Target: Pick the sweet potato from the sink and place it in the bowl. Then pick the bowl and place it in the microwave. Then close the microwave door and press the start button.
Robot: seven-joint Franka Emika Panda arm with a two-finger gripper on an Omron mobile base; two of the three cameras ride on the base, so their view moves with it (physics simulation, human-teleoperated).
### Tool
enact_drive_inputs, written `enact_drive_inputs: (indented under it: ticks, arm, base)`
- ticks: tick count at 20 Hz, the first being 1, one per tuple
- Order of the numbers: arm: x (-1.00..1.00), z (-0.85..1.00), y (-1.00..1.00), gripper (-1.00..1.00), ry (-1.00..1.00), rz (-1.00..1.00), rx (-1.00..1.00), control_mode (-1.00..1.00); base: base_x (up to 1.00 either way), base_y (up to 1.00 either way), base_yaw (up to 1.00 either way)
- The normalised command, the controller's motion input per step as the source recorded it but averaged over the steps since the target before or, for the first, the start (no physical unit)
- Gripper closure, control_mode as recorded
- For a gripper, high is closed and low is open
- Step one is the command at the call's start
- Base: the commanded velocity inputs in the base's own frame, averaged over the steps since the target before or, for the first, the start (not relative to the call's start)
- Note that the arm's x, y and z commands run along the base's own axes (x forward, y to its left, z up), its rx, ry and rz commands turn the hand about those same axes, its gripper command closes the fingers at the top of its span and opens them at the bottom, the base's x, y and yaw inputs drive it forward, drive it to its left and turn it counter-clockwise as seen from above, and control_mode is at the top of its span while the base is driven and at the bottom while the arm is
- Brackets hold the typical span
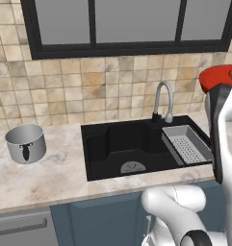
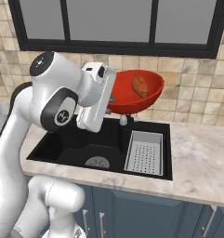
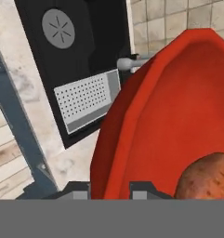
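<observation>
Your gripper (image 3: 110,188) is clamped on the rim of the red bowl (image 2: 134,95), one dark finger on each side of the wall, and holds it in the air above the black sink (image 1: 136,149), near the faucet (image 1: 163,101). The bowl is roughly upright. The potato (image 2: 140,86) lies inside it, against the wall. The sink basin holds just a grey strainer tray (image 1: 187,144). A steel pot (image 1: 25,142) stands on the counter (image 1: 50,178) to the left.

You appear to be on the second step: carrying the loaded bowl to the microwave. Next, keep the bowl level so the potato cannot roll out, then swing it toward the cavity.
</observation>
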Motion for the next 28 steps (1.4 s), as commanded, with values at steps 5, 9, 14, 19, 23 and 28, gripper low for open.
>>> enact_drive_inputs:
  ticks: [5,9,14,19,23,28]
  arm:
    - [-0.41,0.45,0.81,1.00,0.00,0.23,0.01,-1.00]
    - [-0.21,0.04,0.99,1.00,0.00,0.23,0.00,-1.00]
    - [-0.04,-0.15,0.77,1.00,0.00,0.14,0.00,-1.00]
    - [0.01,-0.04,0.38,1.00,0.00,0.13,0.00,-1.00]
    - [0.02,0.00,0.04,1.00,-0.01,0.05,0.01,-1.00]
    - [0.00,0.00,0.00,1.00,0.01,0.03,0.02,-1.00]
  base:
    - [0.00,0.00,0.00]
    - [0.00,0.00,0.00]
    - [0.00,0.00,0.00]
    - [0.00,0.00,0.00]
    - [0.00,0.00,0.00]
    - [0.00,0.00,0.00]
